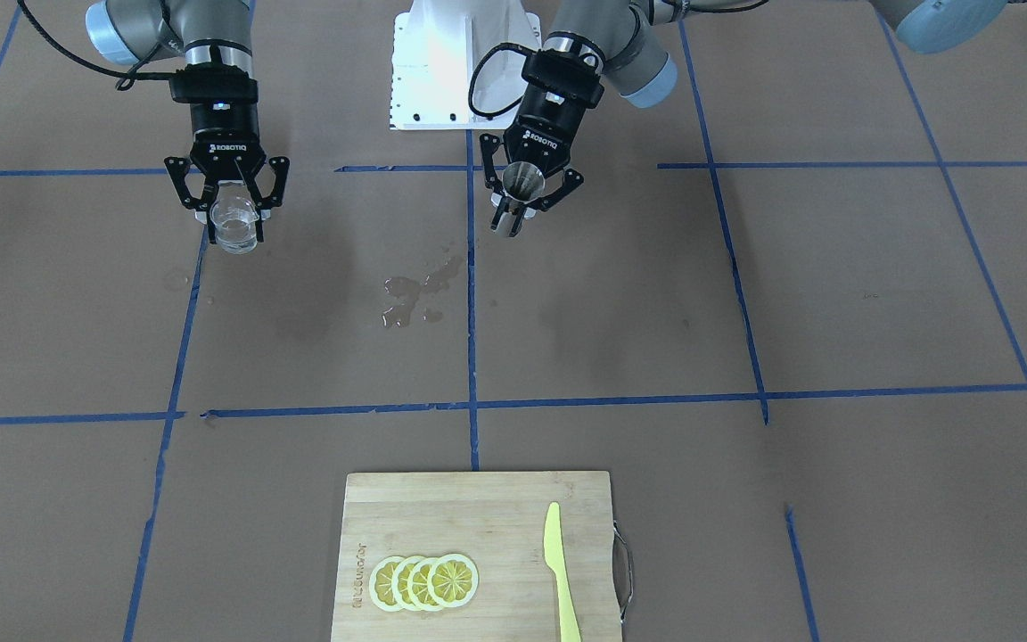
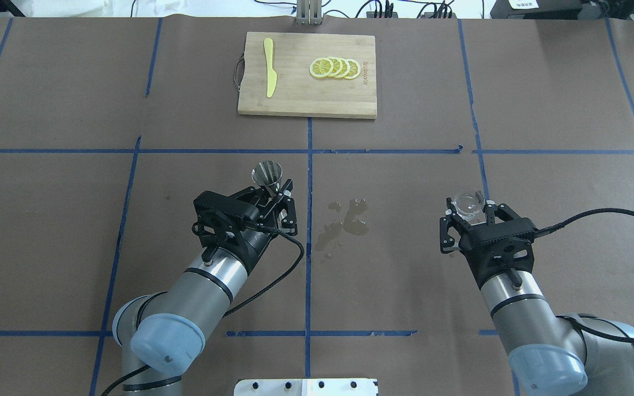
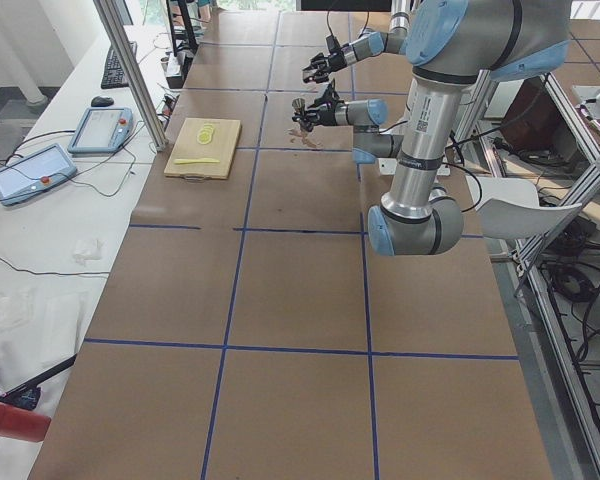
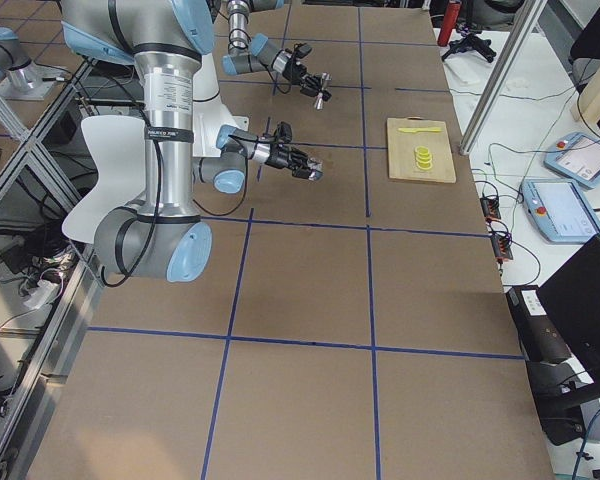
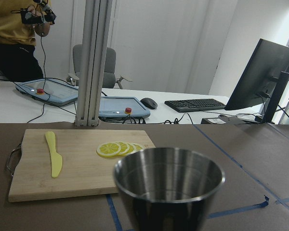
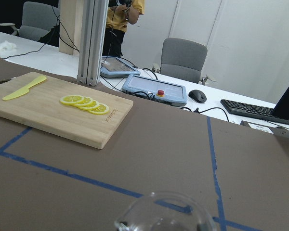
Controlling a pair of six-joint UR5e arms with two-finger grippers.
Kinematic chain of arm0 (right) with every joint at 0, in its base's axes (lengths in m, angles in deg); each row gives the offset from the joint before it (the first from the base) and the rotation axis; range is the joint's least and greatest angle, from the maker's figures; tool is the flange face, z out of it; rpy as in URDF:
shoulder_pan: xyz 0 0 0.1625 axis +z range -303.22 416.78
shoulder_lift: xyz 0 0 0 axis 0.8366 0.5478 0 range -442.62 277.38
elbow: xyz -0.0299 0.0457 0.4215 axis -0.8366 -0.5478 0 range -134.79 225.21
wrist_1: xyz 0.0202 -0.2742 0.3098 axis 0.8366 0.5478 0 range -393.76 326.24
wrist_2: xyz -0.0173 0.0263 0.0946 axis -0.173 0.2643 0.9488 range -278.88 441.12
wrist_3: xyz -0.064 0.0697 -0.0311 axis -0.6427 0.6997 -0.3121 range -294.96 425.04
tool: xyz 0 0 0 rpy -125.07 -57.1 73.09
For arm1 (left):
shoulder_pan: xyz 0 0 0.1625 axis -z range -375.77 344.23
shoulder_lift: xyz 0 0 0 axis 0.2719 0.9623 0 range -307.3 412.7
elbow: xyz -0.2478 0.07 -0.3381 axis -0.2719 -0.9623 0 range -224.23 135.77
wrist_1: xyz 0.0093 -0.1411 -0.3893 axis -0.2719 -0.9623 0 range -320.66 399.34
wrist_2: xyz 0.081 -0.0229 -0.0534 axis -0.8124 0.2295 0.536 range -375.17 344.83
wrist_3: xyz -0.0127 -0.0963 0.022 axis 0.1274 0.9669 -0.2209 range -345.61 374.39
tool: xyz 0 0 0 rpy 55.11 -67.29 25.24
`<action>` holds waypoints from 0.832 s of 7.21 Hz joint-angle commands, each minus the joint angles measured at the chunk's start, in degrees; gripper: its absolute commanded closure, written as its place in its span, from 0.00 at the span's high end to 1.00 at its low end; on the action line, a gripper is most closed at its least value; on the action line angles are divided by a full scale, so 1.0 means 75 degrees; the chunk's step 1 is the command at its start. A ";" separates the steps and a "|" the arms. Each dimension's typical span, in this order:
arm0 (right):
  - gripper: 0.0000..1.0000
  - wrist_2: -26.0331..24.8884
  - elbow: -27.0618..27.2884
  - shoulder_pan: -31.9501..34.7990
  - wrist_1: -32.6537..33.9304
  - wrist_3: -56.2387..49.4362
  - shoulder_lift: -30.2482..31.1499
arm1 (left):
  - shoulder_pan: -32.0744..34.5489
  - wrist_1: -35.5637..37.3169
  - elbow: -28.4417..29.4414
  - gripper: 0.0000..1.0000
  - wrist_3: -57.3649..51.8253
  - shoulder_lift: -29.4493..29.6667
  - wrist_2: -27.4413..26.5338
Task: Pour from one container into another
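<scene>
The clear glass cup (image 2: 470, 202) sits upright in the right hand (image 2: 470, 212), whose fingers are closed on its sides, and it hangs clear of the bench (image 2: 47, 220). A little clear liquid seems to lie in its bottom, though the glass makes that hard to read. Seen from overhead, with twelve o'clock away from the robot, the steel jigger (image 2: 267, 173) is well apart at the cup's nine o'clock. It is pinched at its narrow waist by the left hand (image 2: 274, 192), with its wide mouth facing up. I cannot tell whether it holds anything.

Between the two, on the brown paper, is a small wet puddle (image 2: 344, 223). At the puddle's twelve o'clock, near the far edge, lies a wooden cutting board (image 2: 295, 104) with lemon slices (image 2: 334, 67) and a yellow knife (image 2: 269, 74).

By my reading both vessels are lifted and the pour has not begun; the step in hand is bringing them together. The next move calls for carrying the cup's rim over the jigger's mouth and close to it. The cup should then be tipped slowly, since the target is narrow and the puddle shows how easily liquid misses.
</scene>
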 commanded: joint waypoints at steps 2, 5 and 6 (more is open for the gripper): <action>0.00 0.0022 0.0134 0.0221 0.0006 -0.0921 -0.0374 | -0.0039 0.0006 0.0433 0.00 0.0000 0.0289 -0.0010; 0.00 0.0010 0.0088 0.0479 0.0076 -0.1052 -0.0784 | -0.0073 0.0238 0.0505 0.00 -0.0012 0.0383 -0.0010; 0.00 0.0010 0.0099 0.0526 0.0517 -0.1158 -0.1006 | -0.0085 0.0472 0.0482 0.00 -0.0093 0.0430 0.0002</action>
